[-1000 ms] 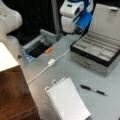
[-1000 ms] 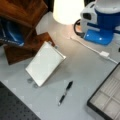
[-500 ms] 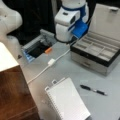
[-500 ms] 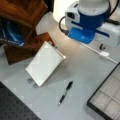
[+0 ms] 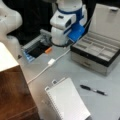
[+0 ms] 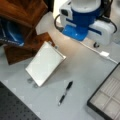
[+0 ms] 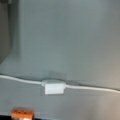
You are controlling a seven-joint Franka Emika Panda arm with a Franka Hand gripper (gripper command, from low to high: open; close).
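My gripper (image 5: pixel 61 41) hangs from the white and blue wrist high over the grey table, at the top of both front views; its fingers are hidden but for one dark fingertip in the second front view. Nearest to it lies a thin white cable with a small white block (image 5: pixel 51 61) (image 6: pixel 104 53). In the wrist view that white block (image 7: pixel 53 87) sits just below centre, with the cable running left and right. A small orange piece (image 5: pixel 48 50) (image 7: pixel 22 113) lies close by. Nothing shows between the fingers.
A white spiral notebook (image 5: pixel 67 102) (image 6: pixel 45 63) and a black pen (image 5: pixel 93 90) (image 6: pixel 65 93) lie on the table. An open grey compartment case (image 5: pixel 95 53) (image 6: pixel 107 97) stands beside the arm. A brown wooden box (image 5: pixel 15 97) (image 6: pixel 22 30) and a blue-edged tray (image 5: pixel 35 48) flank it.
The arm has moved mostly sideways, coming down only a little, and now hangs high over the cable. Notebook, pen and case have not moved.
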